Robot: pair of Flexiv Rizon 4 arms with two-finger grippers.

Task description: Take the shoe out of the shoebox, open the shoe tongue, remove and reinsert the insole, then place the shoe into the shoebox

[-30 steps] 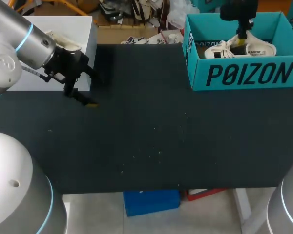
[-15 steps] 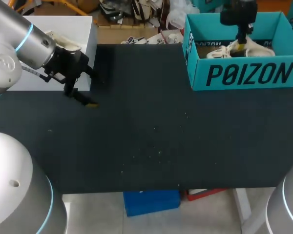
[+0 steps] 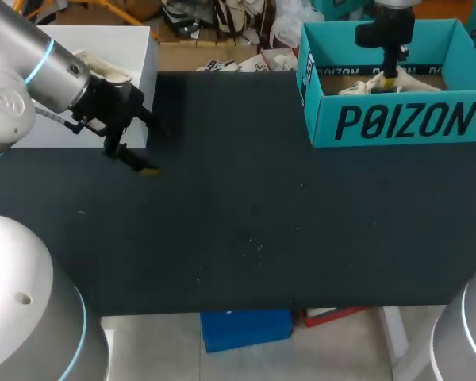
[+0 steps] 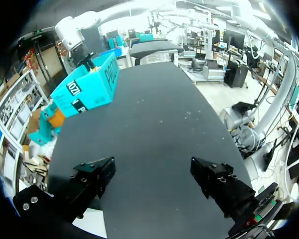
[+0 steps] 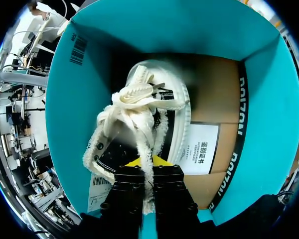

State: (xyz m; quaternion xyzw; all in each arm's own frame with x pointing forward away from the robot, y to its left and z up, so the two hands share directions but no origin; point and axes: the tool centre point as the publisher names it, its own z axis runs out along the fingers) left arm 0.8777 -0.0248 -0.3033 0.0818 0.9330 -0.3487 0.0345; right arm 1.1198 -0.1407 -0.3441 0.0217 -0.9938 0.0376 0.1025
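The teal shoebox (image 3: pixel 404 119) stands at the table's back right. Inside it lies a white shoe (image 3: pixel 363 86) with frayed edges and thick laces, mostly hidden behind the front wall. My right gripper (image 3: pixel 390 78) reaches down into the box. In the right wrist view the gripper (image 5: pixel 147 162) is shut on a strip of the shoe (image 5: pixel 139 114) at its opening, with the teal walls of the shoebox (image 5: pixel 65 109) all around. My left gripper (image 3: pixel 133 159) hangs open low over the table's left side, far from the box. Its view shows the gripper (image 4: pixel 154 177) with nothing between its fingers and the shoebox (image 4: pixel 87 87) far ahead.
A white box (image 3: pixel 87 48) stands at the back left, right behind my left gripper. The dark tabletop (image 3: pixel 246 222) stretches between the two arms. A paper label (image 5: pixel 202 149) lies on the shoebox's brown floor beside the shoe.
My right gripper has gone down into the shoebox with the shoe, which now shows less above the front wall. The left arm has kept still.
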